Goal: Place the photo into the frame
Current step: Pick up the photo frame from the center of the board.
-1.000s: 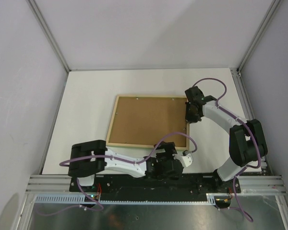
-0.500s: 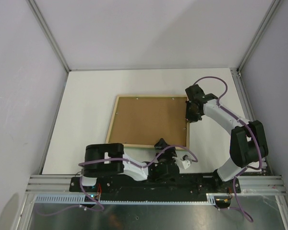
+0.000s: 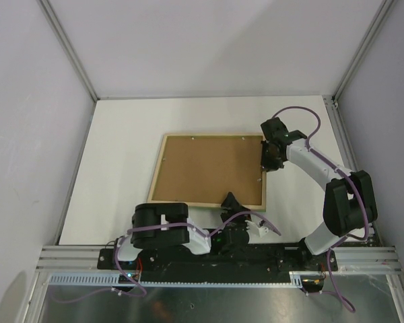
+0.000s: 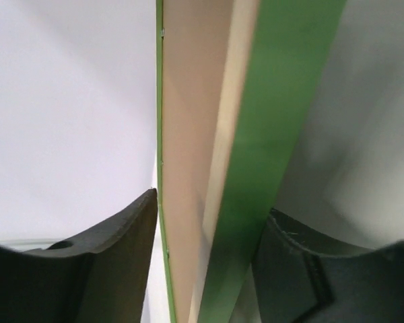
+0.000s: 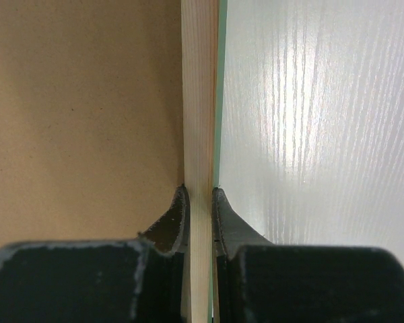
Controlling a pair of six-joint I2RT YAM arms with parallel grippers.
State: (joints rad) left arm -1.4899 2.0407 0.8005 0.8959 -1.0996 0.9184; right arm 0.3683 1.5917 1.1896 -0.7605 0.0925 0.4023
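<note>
Pale wood and a brown backing board (image 3: 209, 168) face upward: the frame (image 5: 198, 101) is held front-down above the white surface (image 3: 121, 148). The right gripper (image 5: 199, 195) is clamped on the frame's side rail. One finger is on the board side and the other is against the outer edge. The left gripper (image 4: 212, 208) straddles the near rail, with the green front showing between its fingers. Both fingers sit right beside the rail, but I cannot tell whether they press on it.
</note>
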